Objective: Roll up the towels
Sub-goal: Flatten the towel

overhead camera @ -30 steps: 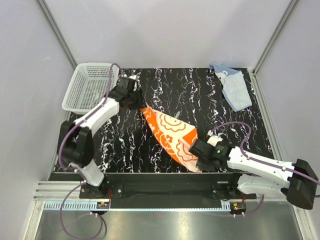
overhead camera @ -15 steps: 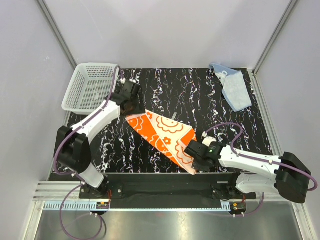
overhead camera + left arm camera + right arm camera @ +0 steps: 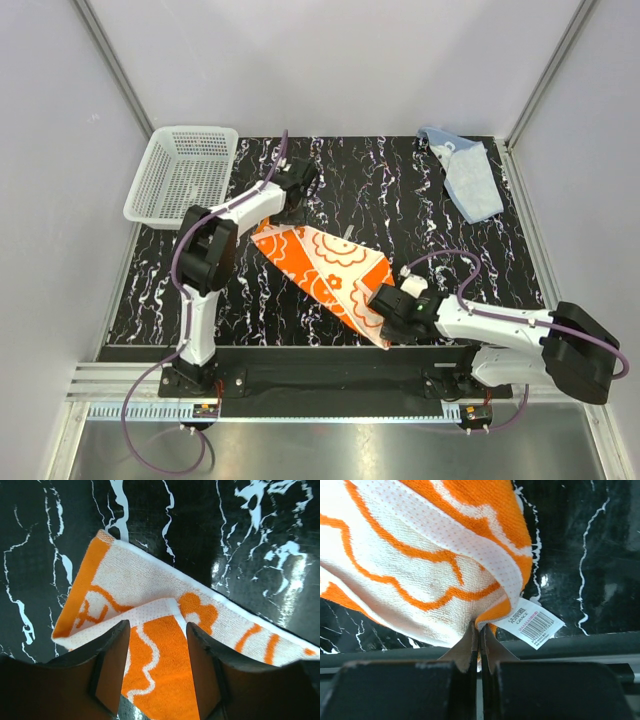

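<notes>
The orange towel point(image 3: 322, 263) with white prints lies folded into a long wedge on the black marbled table point(image 3: 380, 190). My right gripper point(image 3: 385, 312) is shut on its near corner point(image 3: 495, 611), next to a white barcode label point(image 3: 533, 622). My left gripper point(image 3: 297, 190) hovers over the towel's far end, its jaws open with nothing between them. In the left wrist view, the left gripper point(image 3: 157, 627) has the orange towel point(image 3: 150, 590) lying flat beneath it. The light blue towel point(image 3: 470, 178) lies crumpled at the far right corner, away from both grippers.
A white mesh basket point(image 3: 180, 175) stands at the far left corner, close to the left arm. Grey walls and metal posts enclose the table. A black rail point(image 3: 330, 365) runs along the near edge just behind the right gripper.
The left gripper has let go of the orange towel's far corner and moved lower. The towel has spread wider and settled flat. The right gripper has shifted slightly left, still gripping.
</notes>
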You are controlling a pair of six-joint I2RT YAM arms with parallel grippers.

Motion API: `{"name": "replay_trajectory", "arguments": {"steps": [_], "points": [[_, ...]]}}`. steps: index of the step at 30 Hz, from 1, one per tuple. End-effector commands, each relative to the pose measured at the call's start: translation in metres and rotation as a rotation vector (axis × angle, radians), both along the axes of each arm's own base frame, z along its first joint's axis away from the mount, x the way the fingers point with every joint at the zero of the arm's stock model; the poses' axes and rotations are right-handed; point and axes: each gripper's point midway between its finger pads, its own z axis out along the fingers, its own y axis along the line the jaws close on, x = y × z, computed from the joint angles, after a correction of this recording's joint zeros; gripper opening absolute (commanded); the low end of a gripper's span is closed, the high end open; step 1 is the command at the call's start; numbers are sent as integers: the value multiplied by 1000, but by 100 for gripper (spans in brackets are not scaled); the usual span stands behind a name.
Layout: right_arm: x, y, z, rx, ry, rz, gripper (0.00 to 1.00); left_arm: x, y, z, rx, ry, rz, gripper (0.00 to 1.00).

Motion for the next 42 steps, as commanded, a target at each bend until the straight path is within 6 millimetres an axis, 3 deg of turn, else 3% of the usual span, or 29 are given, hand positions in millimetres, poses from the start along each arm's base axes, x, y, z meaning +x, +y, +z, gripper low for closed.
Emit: {"name": "replay_trajectory", "arguments": {"steps": [1,10,33,42], "points": [[8,6,-7,12,-35,7,0,22,0,20,24,-74,9,53],[12,7,-10,-16,-42,17,0,26,-2,1,54,-45,3,51],[13,7,-12,-23,-42,19,0,24,-2,-16,110,40,-8,45],[13,7,-11,-23,-42,19,0,23,0,-13,112,34,1,31]]}}
